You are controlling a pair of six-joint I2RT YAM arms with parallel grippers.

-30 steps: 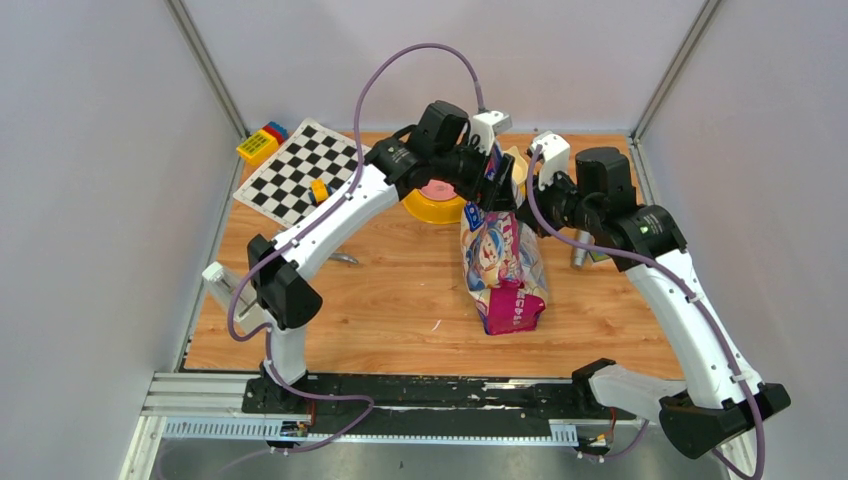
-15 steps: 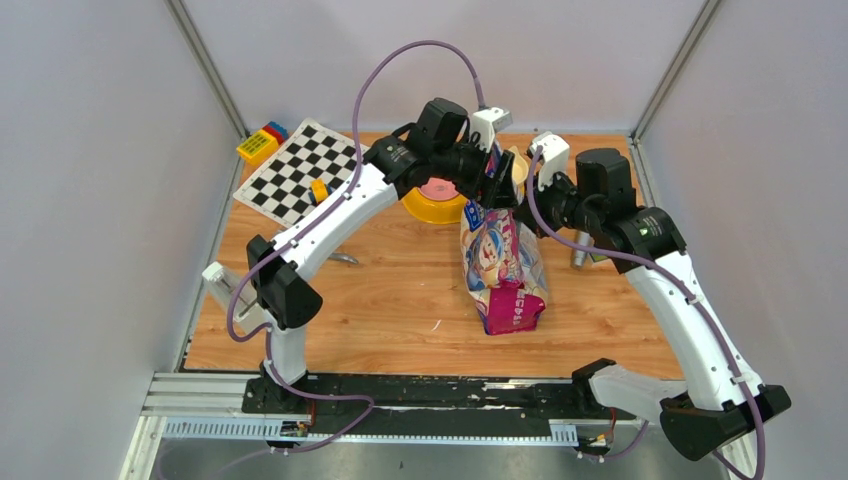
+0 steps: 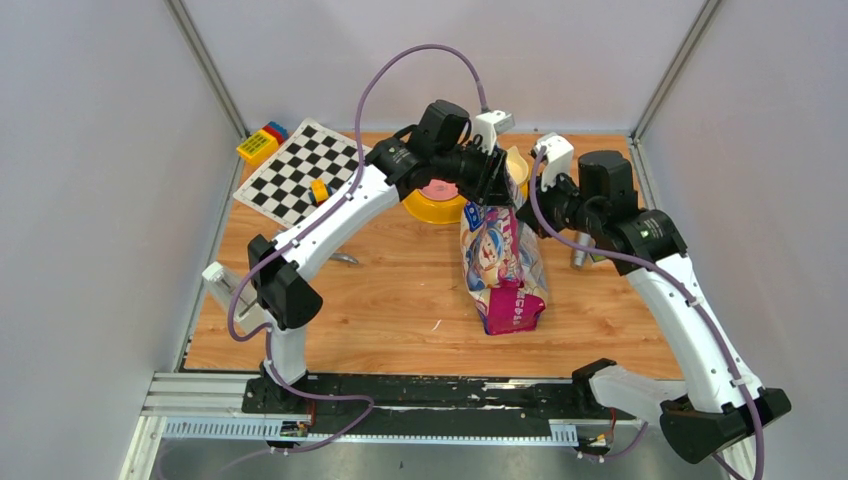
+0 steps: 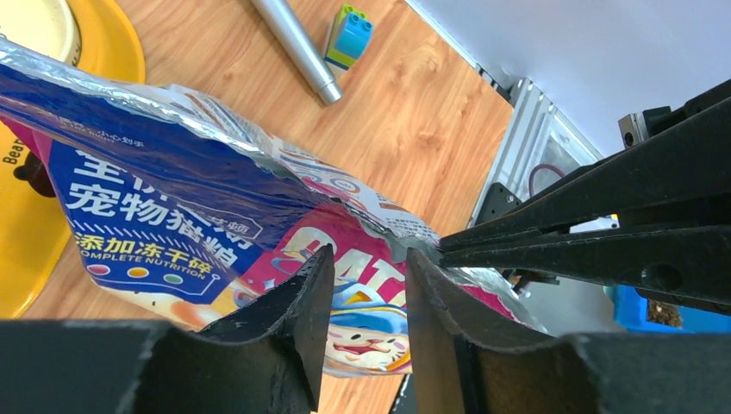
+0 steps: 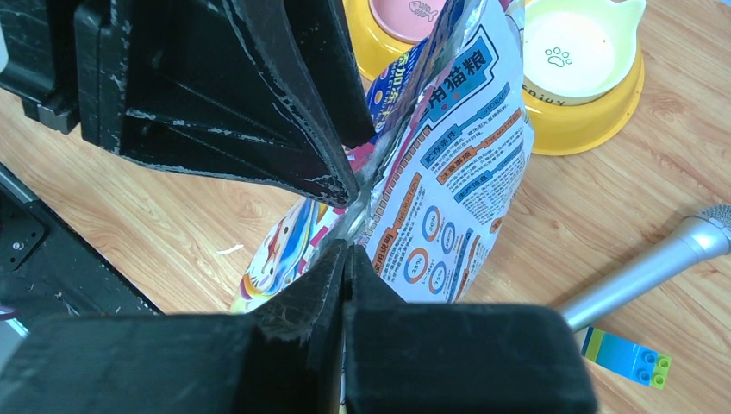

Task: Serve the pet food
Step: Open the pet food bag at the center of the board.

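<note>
Checkerboard mat [image 3: 297,172] far left (toy bricks [image 3: 262,141] beside it), silver tube [image 4: 297,45] at right

left end effector [image 4: 369,255] parted, right [image 5: 346,247] clamped

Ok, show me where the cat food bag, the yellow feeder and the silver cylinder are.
cat food bag [image 3: 503,262], top external view, middle of its printed front.
yellow feeder [image 5: 586,134], right wrist view, its near rim.
silver cylinder [image 4: 296,43], left wrist view, middle of its shaft.
</note>
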